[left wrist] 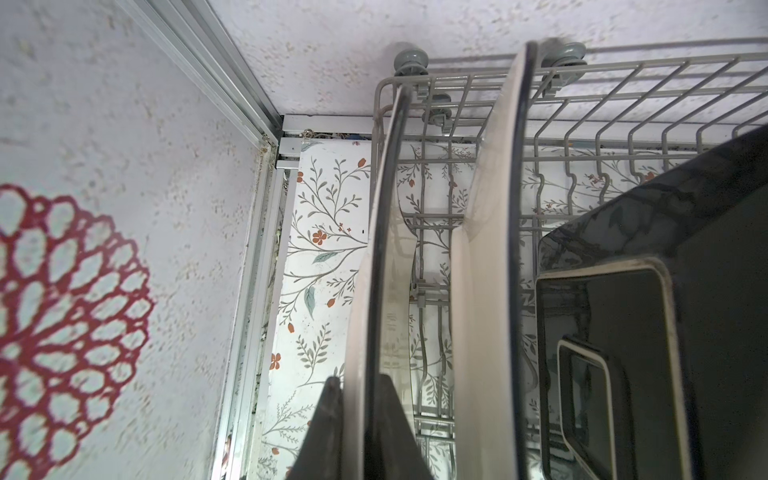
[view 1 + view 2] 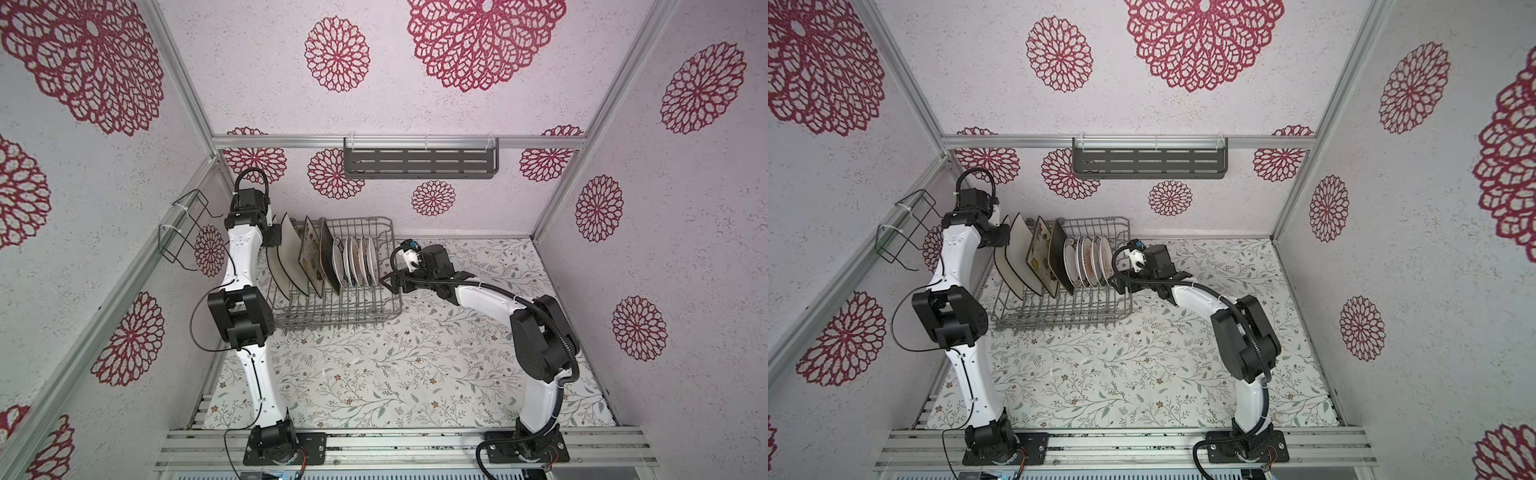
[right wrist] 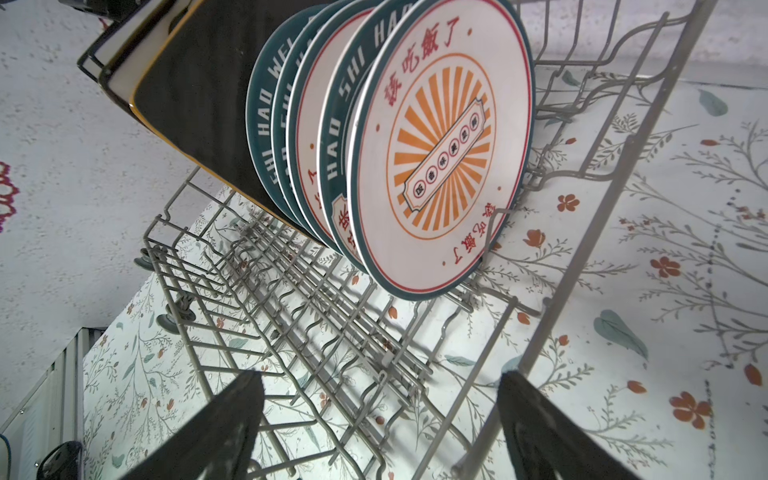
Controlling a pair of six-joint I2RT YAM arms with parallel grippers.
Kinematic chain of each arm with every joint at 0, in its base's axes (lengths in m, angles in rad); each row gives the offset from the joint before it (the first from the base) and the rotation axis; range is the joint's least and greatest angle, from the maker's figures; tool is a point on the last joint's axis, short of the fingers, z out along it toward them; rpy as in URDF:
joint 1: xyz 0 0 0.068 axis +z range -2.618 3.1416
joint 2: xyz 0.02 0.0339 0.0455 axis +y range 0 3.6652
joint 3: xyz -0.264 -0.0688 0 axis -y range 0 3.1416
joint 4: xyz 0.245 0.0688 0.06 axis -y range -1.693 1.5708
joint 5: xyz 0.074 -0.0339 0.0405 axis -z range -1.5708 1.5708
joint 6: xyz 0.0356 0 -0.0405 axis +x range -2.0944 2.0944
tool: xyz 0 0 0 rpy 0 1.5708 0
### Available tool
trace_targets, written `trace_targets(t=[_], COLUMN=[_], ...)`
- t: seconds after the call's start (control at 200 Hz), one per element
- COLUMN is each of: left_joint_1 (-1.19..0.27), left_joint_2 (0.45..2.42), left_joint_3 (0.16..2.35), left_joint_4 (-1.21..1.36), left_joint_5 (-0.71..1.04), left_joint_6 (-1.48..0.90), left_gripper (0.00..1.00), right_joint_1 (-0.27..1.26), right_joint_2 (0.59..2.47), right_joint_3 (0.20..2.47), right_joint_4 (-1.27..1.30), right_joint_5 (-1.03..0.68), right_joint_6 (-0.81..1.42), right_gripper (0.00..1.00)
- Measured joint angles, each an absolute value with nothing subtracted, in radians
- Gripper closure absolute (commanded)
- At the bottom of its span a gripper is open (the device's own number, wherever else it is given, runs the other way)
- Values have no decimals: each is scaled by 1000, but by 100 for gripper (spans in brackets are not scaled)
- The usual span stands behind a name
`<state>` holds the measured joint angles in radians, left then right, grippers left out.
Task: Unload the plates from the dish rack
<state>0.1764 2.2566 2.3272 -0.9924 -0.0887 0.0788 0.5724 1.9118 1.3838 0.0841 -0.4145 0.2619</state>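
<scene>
The grey wire dish rack stands at the back left of the table. In it stand on edge two white black-rimmed plates, a cream floral plate, a dark brown plate and several small round plates. My left gripper is shut on the top edge of the leftmost white black-rimmed plate, one finger on each face. My right gripper is open at the rack's right side, its fingers astride the rack's side wire, short of the round plates.
A grey slotted shelf hangs on the back wall. A small black wire holder is fixed to the left wall, close to the left of my left arm. The floral tabletop stretches in front of and to the right of the rack.
</scene>
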Motion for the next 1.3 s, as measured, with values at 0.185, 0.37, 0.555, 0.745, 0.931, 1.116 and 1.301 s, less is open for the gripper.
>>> trace_targets(t=[0.185,0.37,0.555,0.745,0.931,1.116,1.301], left_joint_1=[166,164,162,162,162,162,162], left_joint_2=[2257,2254,2249,2234,2231,2229,2199], left_joint_3=[2327,2327,2323,2307,2307,2307,2307], left_joint_4=[-992,-992,-994,-1004,-1016,-1016,-1022], left_joint_5=[-115,-127,-139,-144,-146,-148,-156], left_joint_6=[83,83,83,81,78,76,76], left_gripper=[100,100,100,100,100,100,100], right_joint_1=[572,572,572,572,572,572,572], right_joint_2=[1912,1911,1910,1891,1881,1881,1879], right_joint_3=[1384,1383,1382,1350,1328,1324,1304], right_joint_4=[81,76,77,87,92,102,113], right_joint_5=[-415,-411,-415,-413,-399,-397,-397], right_joint_6=[253,245,244,245,246,249,256], right_gripper=[9,9,9,9,10,11,11])
